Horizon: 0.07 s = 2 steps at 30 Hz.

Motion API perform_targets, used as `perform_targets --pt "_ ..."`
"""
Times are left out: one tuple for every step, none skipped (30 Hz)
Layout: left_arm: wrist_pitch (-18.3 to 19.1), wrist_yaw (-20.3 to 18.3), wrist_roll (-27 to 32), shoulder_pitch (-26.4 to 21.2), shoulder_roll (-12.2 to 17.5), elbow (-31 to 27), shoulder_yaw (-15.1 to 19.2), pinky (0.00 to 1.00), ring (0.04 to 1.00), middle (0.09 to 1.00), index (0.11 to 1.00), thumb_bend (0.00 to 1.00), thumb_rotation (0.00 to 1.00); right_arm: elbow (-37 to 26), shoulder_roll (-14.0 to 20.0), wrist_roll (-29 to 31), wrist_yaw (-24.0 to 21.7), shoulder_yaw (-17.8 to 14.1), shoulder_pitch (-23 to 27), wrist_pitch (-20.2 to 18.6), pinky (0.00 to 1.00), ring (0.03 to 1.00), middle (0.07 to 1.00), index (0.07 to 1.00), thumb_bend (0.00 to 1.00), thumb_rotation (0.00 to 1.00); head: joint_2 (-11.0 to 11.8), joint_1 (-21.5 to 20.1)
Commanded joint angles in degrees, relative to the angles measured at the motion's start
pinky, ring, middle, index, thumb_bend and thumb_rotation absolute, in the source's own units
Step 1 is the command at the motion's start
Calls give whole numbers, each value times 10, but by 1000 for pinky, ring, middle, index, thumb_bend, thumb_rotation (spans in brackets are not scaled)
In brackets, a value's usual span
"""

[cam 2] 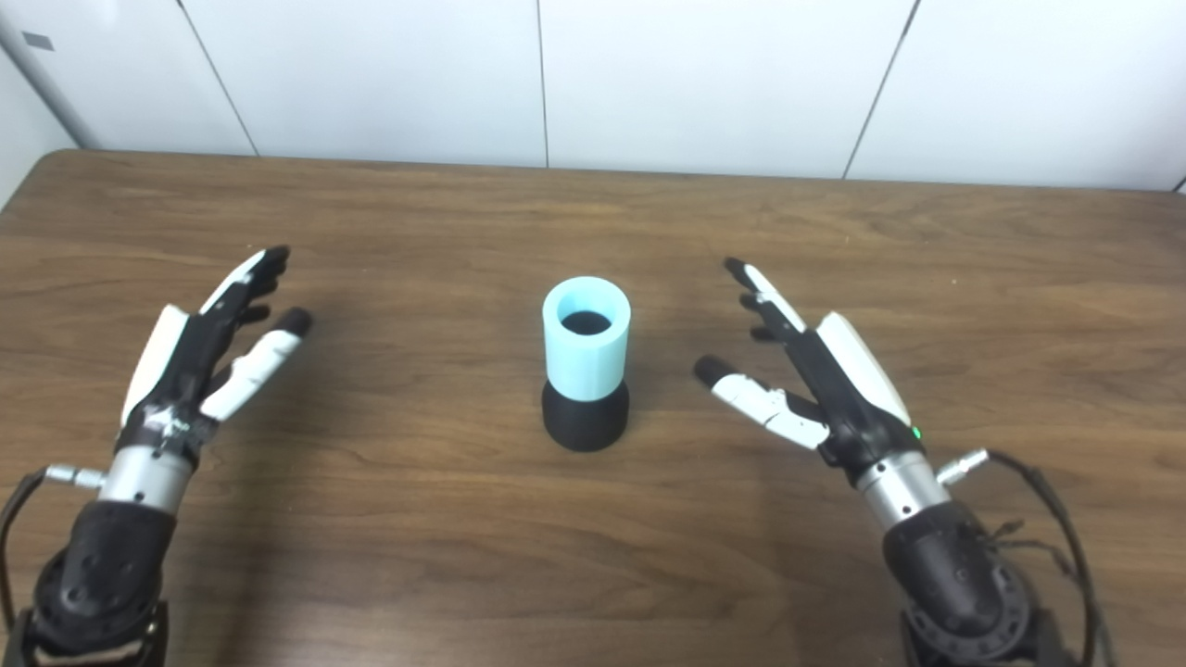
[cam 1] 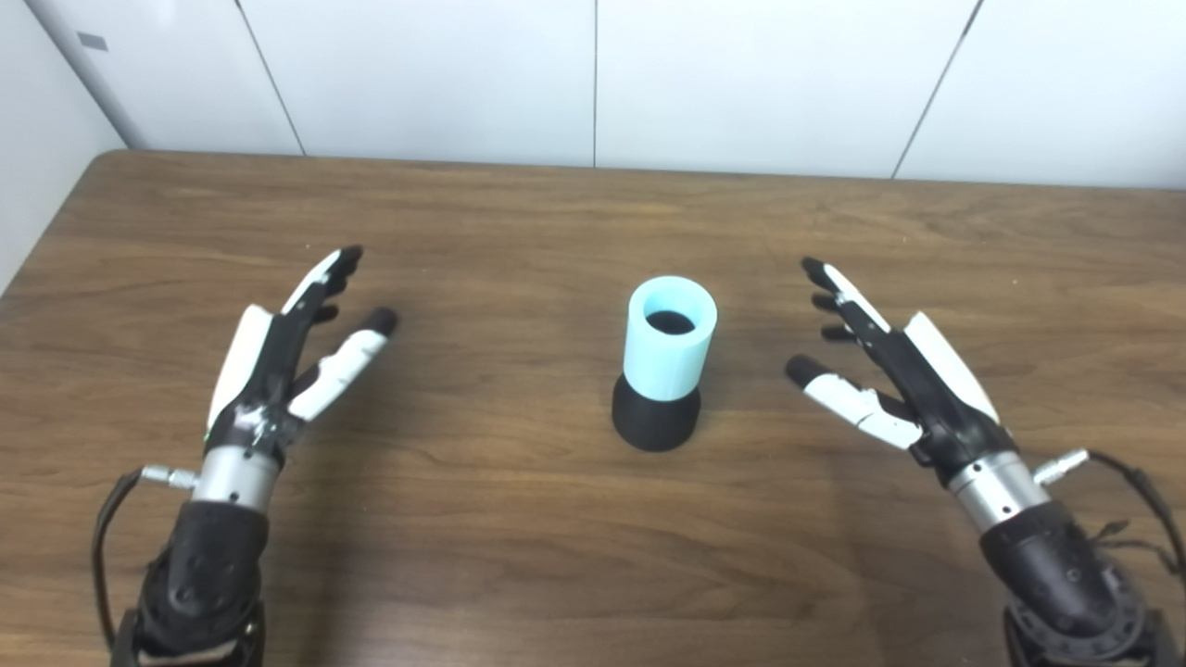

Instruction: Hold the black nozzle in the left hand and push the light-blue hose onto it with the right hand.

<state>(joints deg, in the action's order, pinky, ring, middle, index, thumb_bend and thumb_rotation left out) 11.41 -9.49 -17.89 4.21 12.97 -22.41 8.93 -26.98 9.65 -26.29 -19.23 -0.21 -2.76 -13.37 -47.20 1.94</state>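
**Both hands empty, hose seated on nozzle at mid-tabletop**

Fingers [cam 1: 324, 273] of the left hand [cam 1: 278, 357] are spread and straight, holding nothing, above the tabletop [cam 1: 519, 547] toward its left edge. Opposite, the right hand [cam 1: 889, 371] mirrors it toward the right edge, its fingers [cam 1: 839, 283] likewise apart and empty. Between the two, well apart from each, the light-blue hose [cam 1: 669, 338] stands upright, open end up, its lower end fitted over the black nozzle [cam 1: 655, 421], which rests on its wide base around the tabletop's middle.
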Motion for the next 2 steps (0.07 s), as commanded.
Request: perform_targets --pt "-17 18 21 11 -4 -10 7 894 922 916 925 567 861 4 -16 29 43 -16 -6 12 815 909 959 958 508 941 -1 -1" --pt "-18 20 27 17 -6 -10 8 907 930 923 932 569 869 8 -21 37 52 -19 -11 15 834 918 962 957 500 962 0 -2"
